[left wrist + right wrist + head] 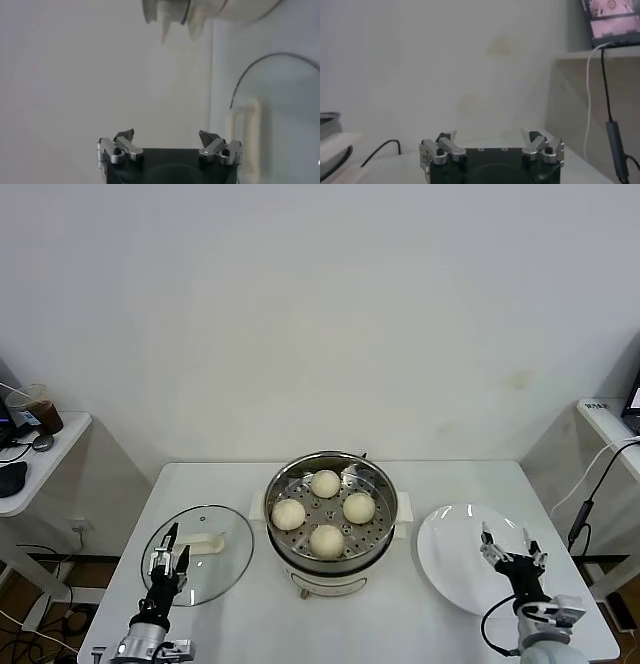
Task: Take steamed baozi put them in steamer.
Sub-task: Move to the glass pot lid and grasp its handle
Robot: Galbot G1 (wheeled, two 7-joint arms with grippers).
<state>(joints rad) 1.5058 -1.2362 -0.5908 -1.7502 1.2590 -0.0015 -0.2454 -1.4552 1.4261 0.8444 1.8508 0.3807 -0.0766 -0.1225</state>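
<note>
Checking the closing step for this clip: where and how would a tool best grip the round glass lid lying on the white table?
Grip the round glass lid by its raised white handle, coming straight down from above. The lid lies flat, so its thin rim offers little purchase, while the bar-shaped handle stands up in the middle. The open left tool hovers nearest.

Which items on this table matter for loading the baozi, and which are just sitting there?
Job items:
- four round cream-white dough buns, all already in the basket
- shiny stainless-steel steamer pot

Just lying about:
- flat white plate, bare
- glass lid with white handle
- dark drink cup on side table
</note>
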